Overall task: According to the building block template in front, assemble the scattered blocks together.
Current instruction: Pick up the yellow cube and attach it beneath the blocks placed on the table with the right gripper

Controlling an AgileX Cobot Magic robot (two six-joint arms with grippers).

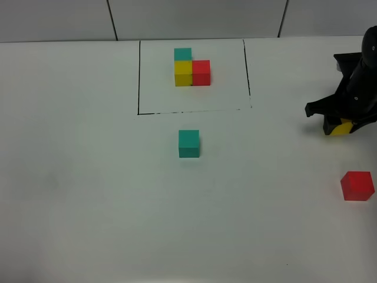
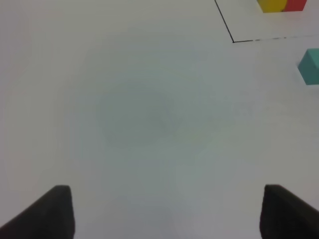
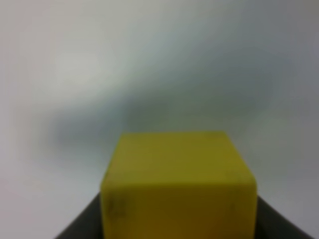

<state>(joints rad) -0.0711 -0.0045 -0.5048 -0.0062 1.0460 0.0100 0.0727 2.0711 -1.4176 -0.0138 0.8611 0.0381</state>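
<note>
The template (image 1: 191,69) is an L of teal, yellow and red cubes inside a black drawn rectangle at the back centre. A loose teal cube (image 1: 189,144) sits just in front of the frame; it also shows in the left wrist view (image 2: 310,65). A loose red cube (image 1: 357,186) lies at the right edge. My right gripper (image 1: 340,126) is shut on the loose yellow cube (image 3: 178,185), at the right of the table. My left gripper (image 2: 167,211) is open and empty over bare table; it is outside the exterior high view.
The white tabletop (image 1: 88,177) spreads around the cubes. The frame's black corner (image 2: 233,41) and part of the template's yellow and red cubes (image 2: 281,5) show in the left wrist view. A wall edge runs along the back.
</note>
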